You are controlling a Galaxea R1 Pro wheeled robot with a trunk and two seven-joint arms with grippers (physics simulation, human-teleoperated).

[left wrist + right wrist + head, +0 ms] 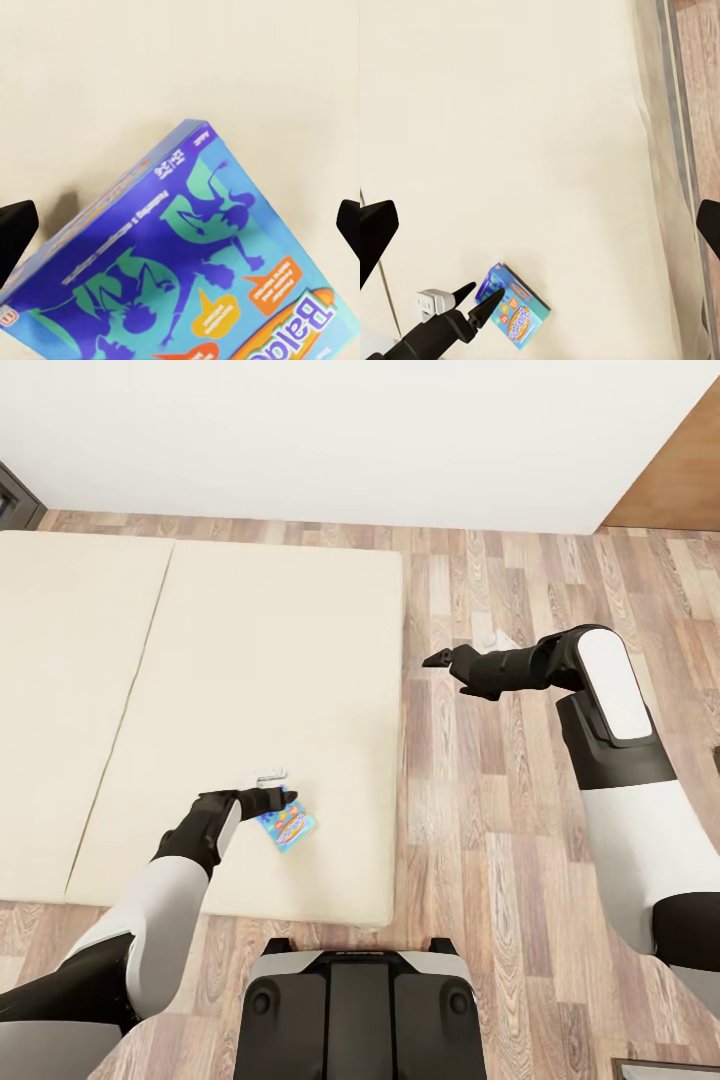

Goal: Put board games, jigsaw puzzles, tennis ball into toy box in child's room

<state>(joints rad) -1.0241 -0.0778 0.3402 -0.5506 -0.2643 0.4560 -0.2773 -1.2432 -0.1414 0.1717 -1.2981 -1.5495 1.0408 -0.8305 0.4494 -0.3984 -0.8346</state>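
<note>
A small blue board game [289,828] lies flat on the beige bed [200,660], near its front edge. My left gripper [283,798] hovers just over the box's far corner, open. In the left wrist view the blue box [187,277] sits between and below the two spread fingertips [15,232], which do not touch it. My right gripper [438,658] hangs open above the floor just off the bed's right edge. Its camera looks down on the mattress, the blue box [516,306] and the left gripper [480,294]. The table, toy box, jigsaw puzzles and tennis ball are out of view.
Wood floor [520,610] runs along the bed's right side and front. A white wall [350,430] stands behind, with a brown wooden panel [680,470] at the far right and a dark frame [15,495] at the far left. My base [360,1010] stands at the bed's front edge.
</note>
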